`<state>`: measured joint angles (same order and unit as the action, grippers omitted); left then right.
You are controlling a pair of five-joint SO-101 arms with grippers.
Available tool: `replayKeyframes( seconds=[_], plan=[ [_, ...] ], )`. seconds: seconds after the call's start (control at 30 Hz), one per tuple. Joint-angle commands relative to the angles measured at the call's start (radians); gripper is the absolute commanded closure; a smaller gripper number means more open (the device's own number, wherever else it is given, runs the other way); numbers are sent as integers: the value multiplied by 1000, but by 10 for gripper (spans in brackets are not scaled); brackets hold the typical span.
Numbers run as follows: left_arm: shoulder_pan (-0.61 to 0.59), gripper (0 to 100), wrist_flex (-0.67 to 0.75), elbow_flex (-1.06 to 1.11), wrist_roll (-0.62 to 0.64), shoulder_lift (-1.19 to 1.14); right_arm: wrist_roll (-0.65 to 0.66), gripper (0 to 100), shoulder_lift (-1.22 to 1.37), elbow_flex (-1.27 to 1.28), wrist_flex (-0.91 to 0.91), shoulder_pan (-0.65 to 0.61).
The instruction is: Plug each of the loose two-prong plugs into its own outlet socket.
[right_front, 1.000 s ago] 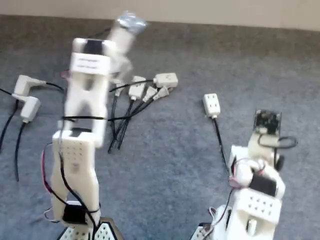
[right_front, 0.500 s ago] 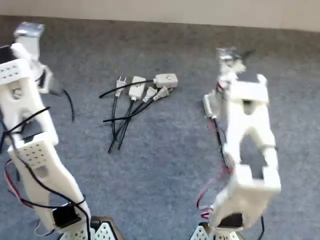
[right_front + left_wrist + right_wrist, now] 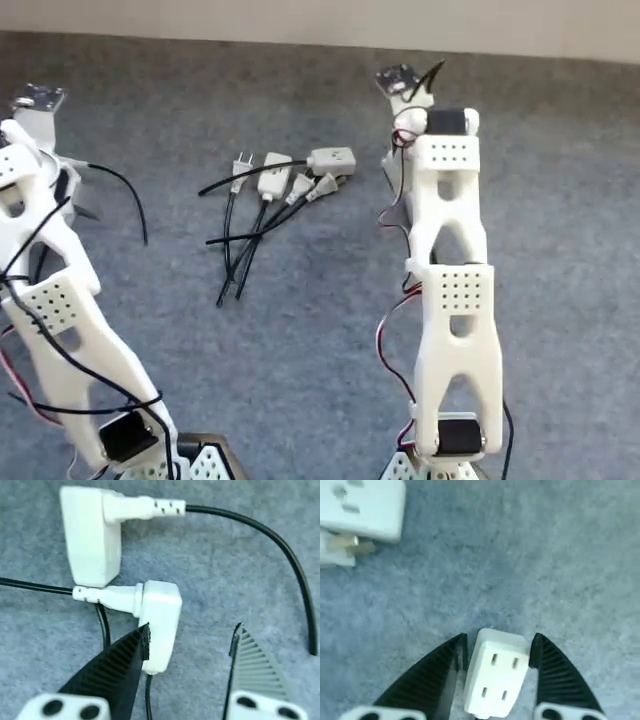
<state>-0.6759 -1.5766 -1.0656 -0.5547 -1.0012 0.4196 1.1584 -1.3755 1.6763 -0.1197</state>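
Right gripper [image 3: 499, 639] part open either side of a white socket block [image 3: 495, 676], left gripper [image 3: 191, 630] open too, one finger against a second socket [image 3: 159, 611], loose plugs [image 3: 287, 183] bunched toward the carpet's [image 3: 320, 340] far edge.

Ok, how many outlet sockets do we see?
5 sockets: two by the left hand, one between the right hand's fingers, two in the pile. The pile may hide more.

White plastic left arm [image 3: 62, 300], white right arm [image 3: 455, 295], rows of little holes, thin black and red wires [image 3: 384, 345] — loopy, black ridged pointy fingers [image 3: 425, 680].
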Motion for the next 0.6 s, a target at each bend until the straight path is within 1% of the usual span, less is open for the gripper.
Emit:
replayKeyframes(
  seconds=[0.0, 0.13, 0.33, 0.57],
  plan=[
    [-31, 726, 61, -8, -6, -12, 2, 799, -25, -76, 93, 5],
    [-30, 726, 80, -7, -6, -13, -48, 802, -110, -71, 91, 30],
    [-25, 726, 78, -7, -6, -13, -48, 802, -189, 252, 88, 35],
    [-24, 726, 78, -10, -6, -5, -48, 803, -213, 332, 88, 38]
  ],
)
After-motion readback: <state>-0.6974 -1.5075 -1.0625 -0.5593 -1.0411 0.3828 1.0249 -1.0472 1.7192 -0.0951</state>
